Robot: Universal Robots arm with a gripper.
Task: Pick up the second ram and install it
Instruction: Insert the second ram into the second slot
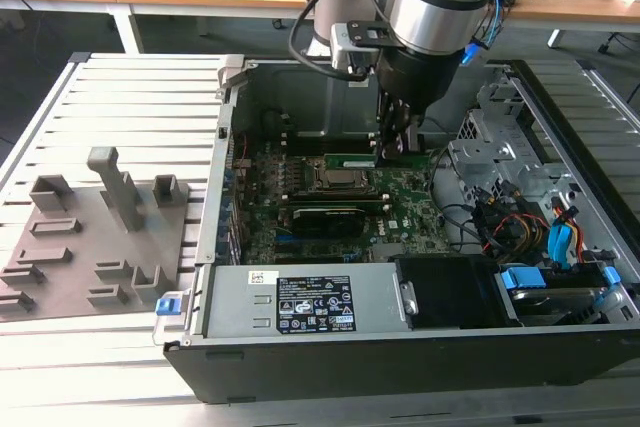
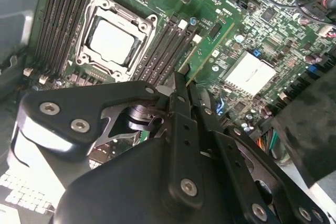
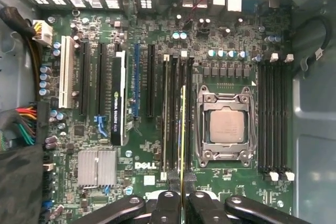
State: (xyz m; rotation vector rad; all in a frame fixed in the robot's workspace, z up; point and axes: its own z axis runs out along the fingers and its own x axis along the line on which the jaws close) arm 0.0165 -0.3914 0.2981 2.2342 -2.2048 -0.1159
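My gripper [image 1: 393, 152] is down inside the open computer case, over the large green motherboard [image 1: 405, 209]. It is shut on the second ram [image 3: 182, 129], a thin green stick seen edge-on in the first wrist view, where it lies along the black memory slots [image 3: 172, 119] beside the CPU socket [image 3: 227, 127]. In the second wrist view the second ram [image 2: 210, 45] reaches out from between the fingertips [image 2: 178, 85] over the board, next to the slots [image 2: 165, 51]. Whether the stick is seated in a slot or just above it, I cannot tell.
A second bank of memory slots [image 3: 273, 124] lies on the CPU's other side. A graphics card [image 3: 118, 103] stands in the expansion slots. Cables and a drive cage [image 1: 540, 217] fill the case at the exterior view's right. A grey fixture block [image 1: 95, 237] lies outside the case at its left.
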